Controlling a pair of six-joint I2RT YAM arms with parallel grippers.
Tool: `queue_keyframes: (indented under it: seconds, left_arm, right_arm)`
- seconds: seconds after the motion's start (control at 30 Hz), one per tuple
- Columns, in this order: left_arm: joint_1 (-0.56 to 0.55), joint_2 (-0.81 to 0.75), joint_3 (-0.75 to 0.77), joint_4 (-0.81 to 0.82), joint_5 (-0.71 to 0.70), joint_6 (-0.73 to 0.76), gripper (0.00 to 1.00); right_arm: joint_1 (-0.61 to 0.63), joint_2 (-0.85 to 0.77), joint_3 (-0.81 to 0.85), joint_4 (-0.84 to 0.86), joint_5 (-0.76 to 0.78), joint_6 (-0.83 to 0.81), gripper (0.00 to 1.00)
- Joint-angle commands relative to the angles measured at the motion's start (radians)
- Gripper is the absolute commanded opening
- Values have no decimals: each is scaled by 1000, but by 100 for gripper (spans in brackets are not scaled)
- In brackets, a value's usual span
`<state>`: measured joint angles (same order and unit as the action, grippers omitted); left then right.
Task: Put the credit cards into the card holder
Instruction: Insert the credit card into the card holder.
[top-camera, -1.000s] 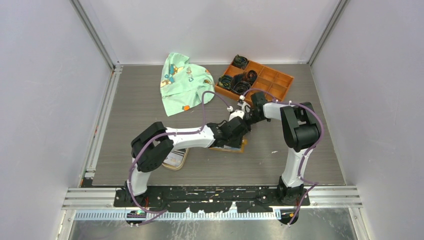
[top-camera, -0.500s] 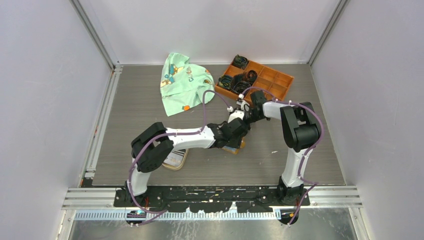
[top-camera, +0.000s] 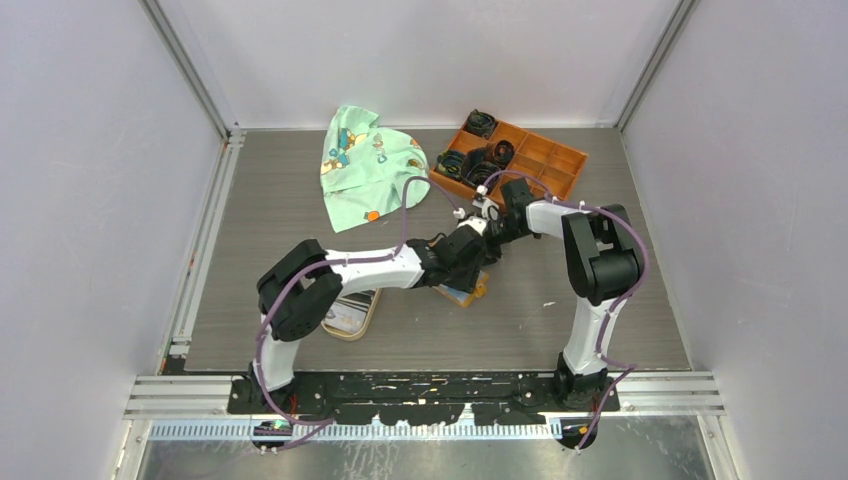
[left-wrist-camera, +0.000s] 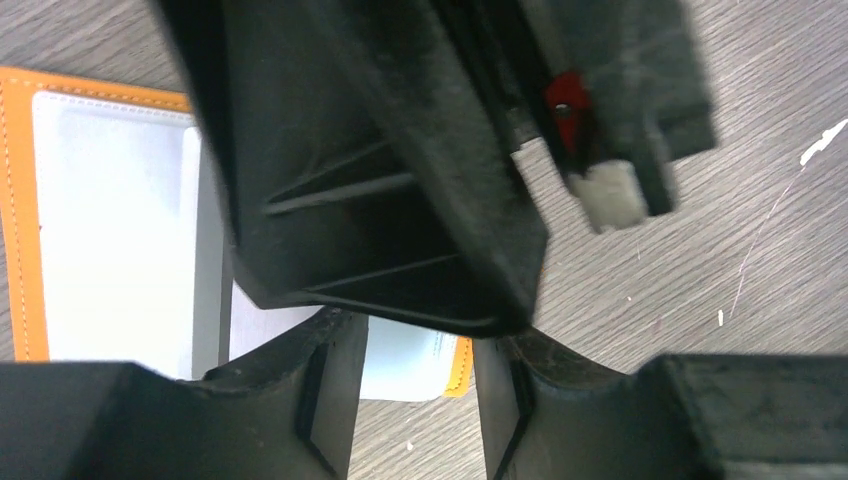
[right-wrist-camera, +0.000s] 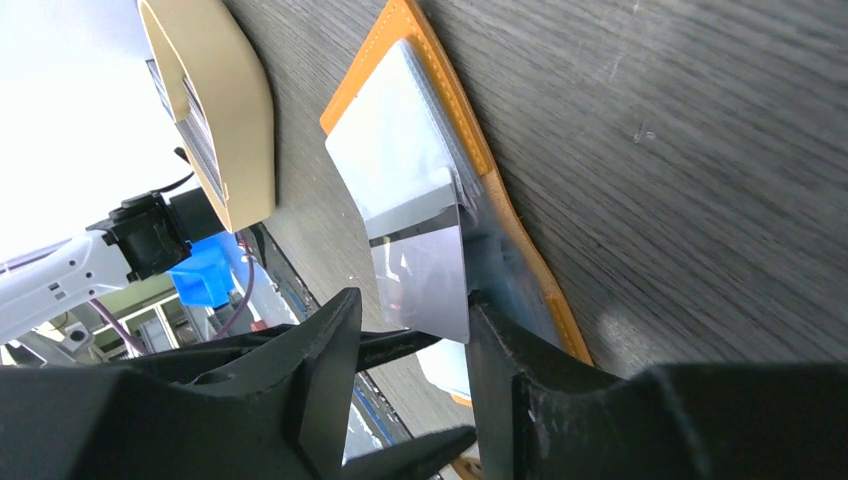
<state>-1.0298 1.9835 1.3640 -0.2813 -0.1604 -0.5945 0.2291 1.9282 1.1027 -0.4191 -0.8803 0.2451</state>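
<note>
The right gripper (right-wrist-camera: 412, 300) is being held half open, clamping nothing. Between its fingertips a silvery credit card (right-wrist-camera: 420, 265), sticking out of the orange card holder (right-wrist-camera: 395, 25), is being touched by one finger. The left gripper (left-wrist-camera: 420, 345) is being held parted and empty just above the card holder.

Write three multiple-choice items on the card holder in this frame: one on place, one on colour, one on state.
1. The card holder lies:
A. on the table
B. in the compartmented tray
C. on the cloth

2. Its stitched border is:
A. green
B. black
C. orange

3. It is:
A. snapped shut
B. open flat, slots facing up
C. standing on edge

Answers:
1. A, the top view shows it on the wood-grain surface.
2. C, both wrist views show orange edging.
3. B, the right wrist view shows pale slots facing up, with a card sticking up from them.
</note>
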Motion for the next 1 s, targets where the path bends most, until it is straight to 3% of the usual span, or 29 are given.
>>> queue_keyframes:
  seconds: [0.0,0.23,0.5,0.8,0.97]
  left_arm:
    - [38,-52,-37,12,31,37,42]
    - [58,-62,-64,19,86,59,37]
    - [65,-77,-74,48,244,85,47]
    - [75,-226,-88,80,335,118,49]
    - [149,-306,-155,109,371,119,47]
  right_arm:
    - [-14,-55,31,-28,38,-42,49]
    - [-24,-53,35,-43,26,-40,48]
    - [-53,-92,34,-56,4,-57,46]
    - [-61,-129,34,-73,9,-101,45]
    - [-62,-152,40,-93,16,-154,44]
